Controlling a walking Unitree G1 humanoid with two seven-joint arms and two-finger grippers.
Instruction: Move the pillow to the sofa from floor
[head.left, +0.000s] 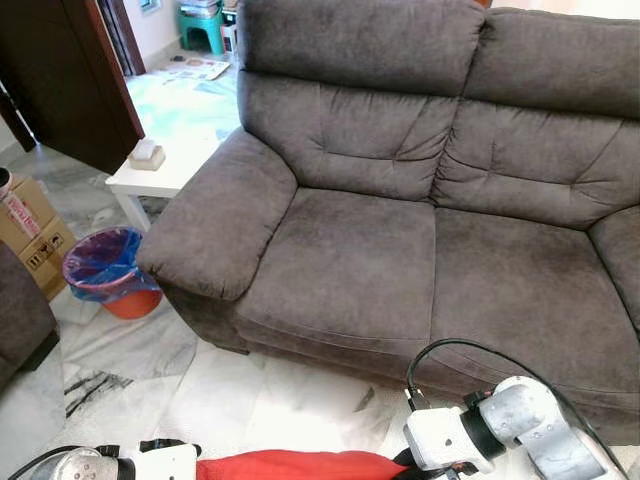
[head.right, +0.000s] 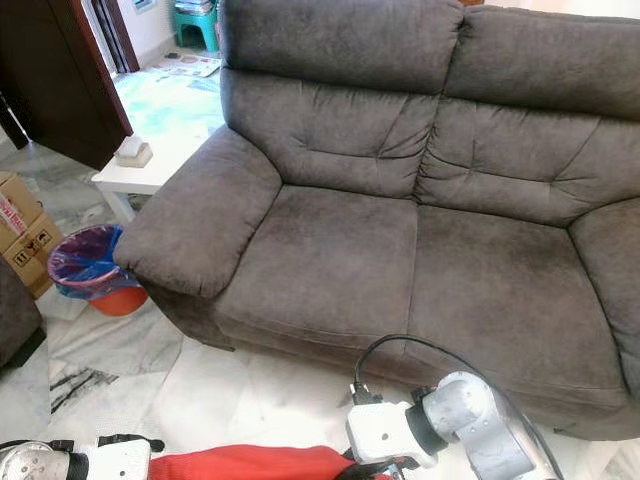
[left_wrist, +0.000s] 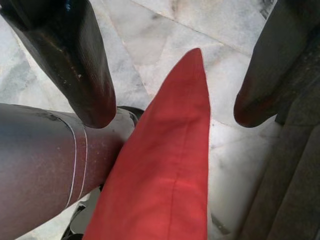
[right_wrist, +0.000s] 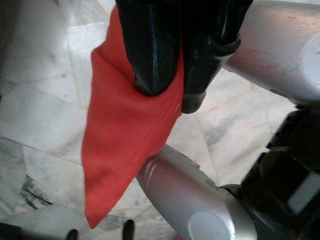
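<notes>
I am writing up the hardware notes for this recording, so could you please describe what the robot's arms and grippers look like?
Both arms are silver-grey tubes ending in white wrist housings with black joints. A black cable loops over the right arm. The left arm also carries black fittings. The left gripper and right gripper each have two long, glossy black fingers with rounded tips.

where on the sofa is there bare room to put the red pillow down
Both seat cushions of the sofa are bare, from the left armrest across to the right one. The red pillow is pinched in the right tool. Beside the left armrest it is crowded: white side table, lined bin.
</notes>
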